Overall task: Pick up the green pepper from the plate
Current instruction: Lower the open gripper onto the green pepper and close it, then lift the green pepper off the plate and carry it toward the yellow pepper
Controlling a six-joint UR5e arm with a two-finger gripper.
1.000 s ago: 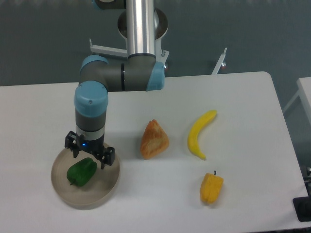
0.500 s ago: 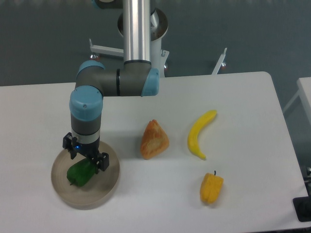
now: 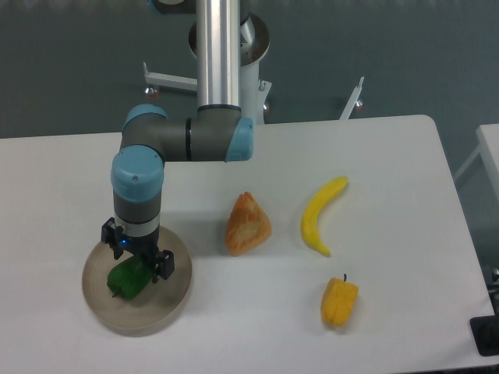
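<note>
The green pepper lies in the plate, on its left half, directly under the gripper. The gripper points straight down and covers the upper right part of the pepper. Its two fingers stand apart, one at the upper left side and one at the lower right side of the pepper. If the fingers already touch the pepper, I cannot tell. The plate stands on the white table, near its front left corner.
</note>
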